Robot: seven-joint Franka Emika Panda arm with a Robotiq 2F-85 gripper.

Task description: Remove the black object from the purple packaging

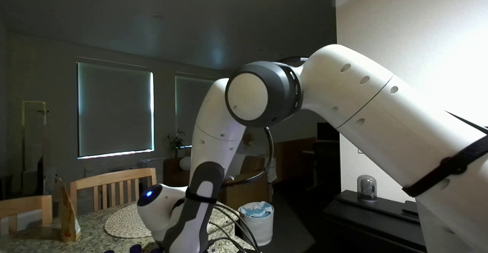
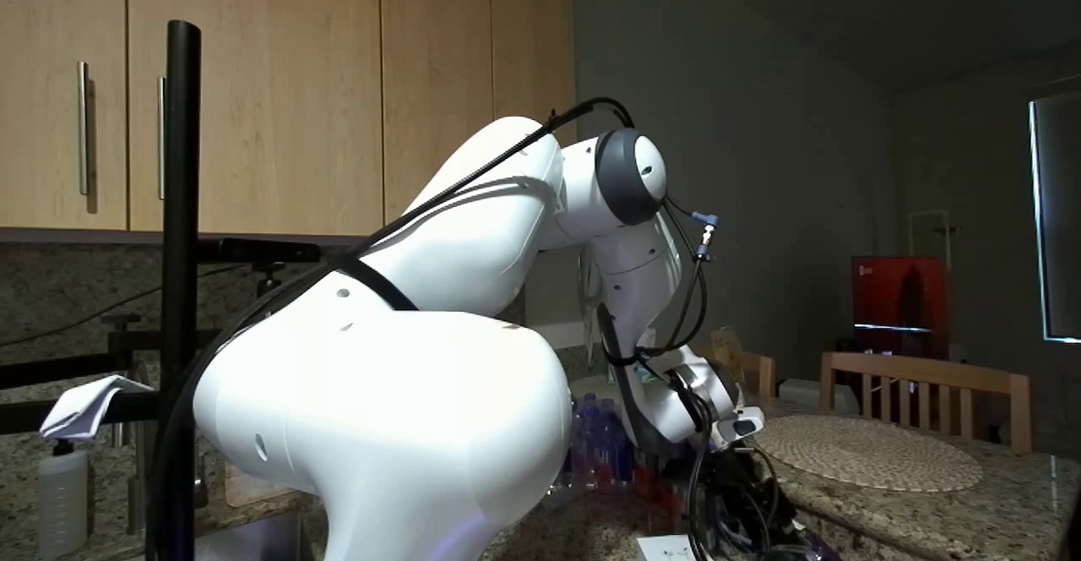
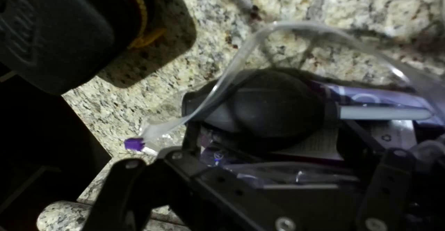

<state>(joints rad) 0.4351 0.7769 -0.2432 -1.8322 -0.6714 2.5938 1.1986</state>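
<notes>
The black bulb blower (image 3: 274, 102) lies on its side within the mouth of the purple packaging (image 3: 368, 97), its pale nozzle (image 3: 384, 113) pointing right. The clear zip edge (image 3: 229, 72) loops across the bulb's left end and round its far side; catch that with the rubber and you will probably lift the whole bag. Your tool (image 3: 271, 140) has its jaws apart, near the blower's two ends; you can't tell whether either touches. Squeezing end to end could bend the nozzle or make the round bulb roll away. The purple zip slider (image 3: 134, 144) at left might hook a jaw. Farther left, a black zippered case (image 3: 52, 32) appears close to the granite worktop's (image 3: 208, 46) edge, so a sideways swing could nudge it off. In an exterior view, hanging cables (image 2: 699, 460) could snag.
</notes>
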